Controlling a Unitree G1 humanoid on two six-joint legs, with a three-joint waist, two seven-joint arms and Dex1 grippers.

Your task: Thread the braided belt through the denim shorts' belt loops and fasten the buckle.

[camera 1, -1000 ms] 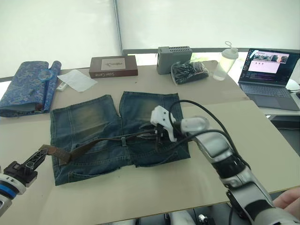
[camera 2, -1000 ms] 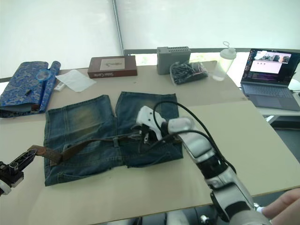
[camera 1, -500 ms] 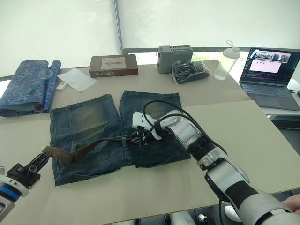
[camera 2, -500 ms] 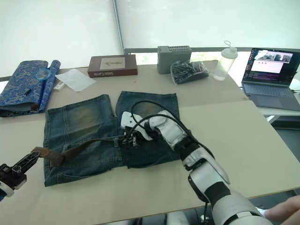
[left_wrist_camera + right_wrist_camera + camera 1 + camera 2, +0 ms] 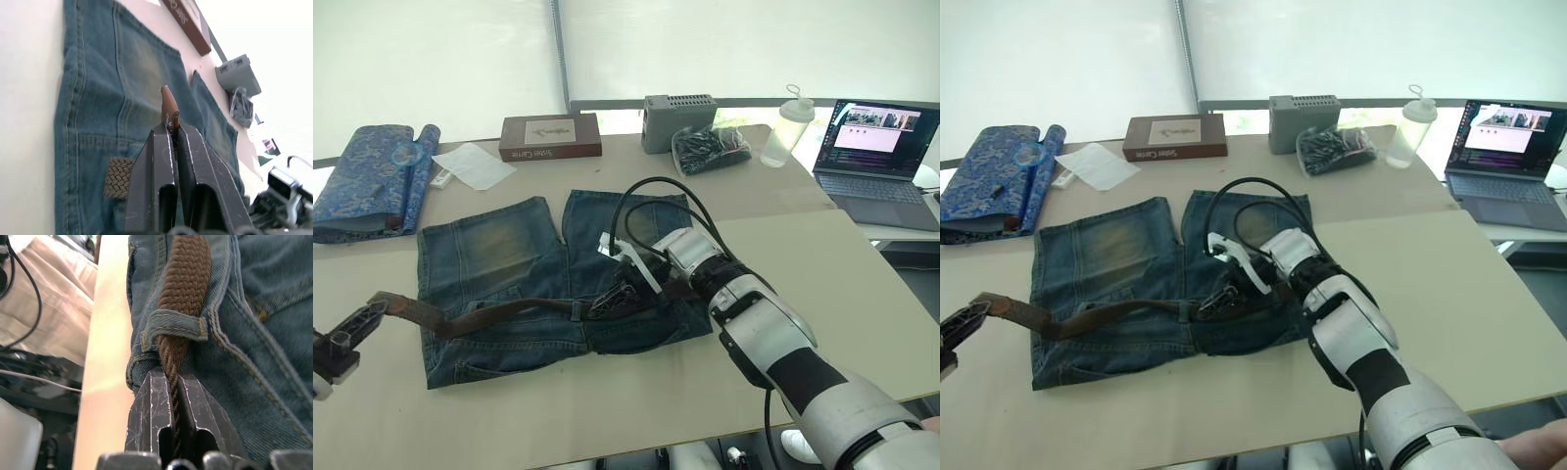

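- The left gripper [image 5: 367, 314] is held above the left part of the beige table [image 5: 803, 294], its fingers pinched on the brown leather tip of the braided belt [image 5: 494, 313].
- From that tip the belt runs across the waistband of the denim shorts [image 5: 499, 264], which lie flat near the middle of the table with the waistband toward the robot and the legs pointing away.
- The right gripper [image 5: 612, 303] rests on the waistband, fingers clamped on the braided strap just beside a belt loop [image 5: 173, 326] that the strap passes under.
- Whether the buckle is in view cannot be told.
- Farther back on the left lies a blue patterned rolled cloth [image 5: 372, 181], with a white sheet of paper [image 5: 475, 166] beside it.
- Along the far edge stand a brown box [image 5: 550, 137], a grey box [image 5: 677, 121], a bag of black items [image 5: 710, 150] and a clear bottle [image 5: 781, 127].
- A laptop [image 5: 876, 157] sits open on the far right.
- Behind the table, a bright white wall closes off the room.
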